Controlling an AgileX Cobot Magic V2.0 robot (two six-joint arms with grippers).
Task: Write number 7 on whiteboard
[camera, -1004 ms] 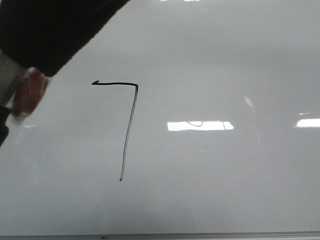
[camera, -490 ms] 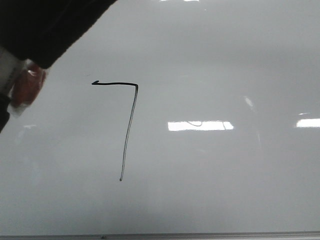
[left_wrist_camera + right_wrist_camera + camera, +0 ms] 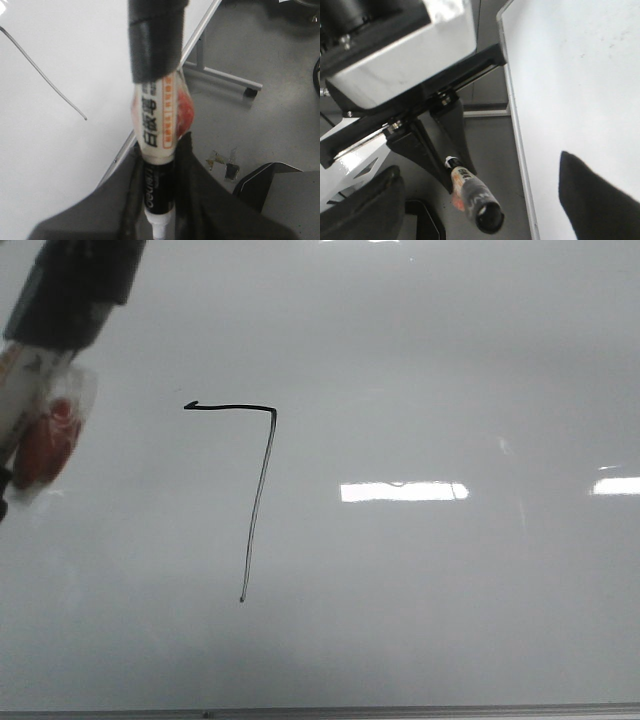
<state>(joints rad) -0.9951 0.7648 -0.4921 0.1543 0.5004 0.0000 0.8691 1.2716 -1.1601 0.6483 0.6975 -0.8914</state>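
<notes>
The number 7 [image 3: 259,490] stands in thin black line on the whiteboard [image 3: 450,360], left of centre; the end of its downstroke shows in the left wrist view [image 3: 45,77]. My left gripper [image 3: 162,150] is shut on a white and orange marker [image 3: 157,120] with a thick black end [image 3: 70,290]. It holds the marker at the board's left edge, off the surface and left of the 7. The right wrist view also shows the left gripper [image 3: 447,160] and the marker [image 3: 470,192]. My right gripper [image 3: 479,167] is open and empty, beside the board's edge.
Bright glare patches [image 3: 402,491] lie on the board right of the 7. The grey frame edge [image 3: 400,710] runs along the near side. Beyond the board's edge are the grey floor, a metal stand foot [image 3: 225,80] and a dark object [image 3: 270,185].
The wide dark shape at the top left has drawn back to a narrower one. The marker now hangs steeper at the left edge. The 7 is unchanged.
</notes>
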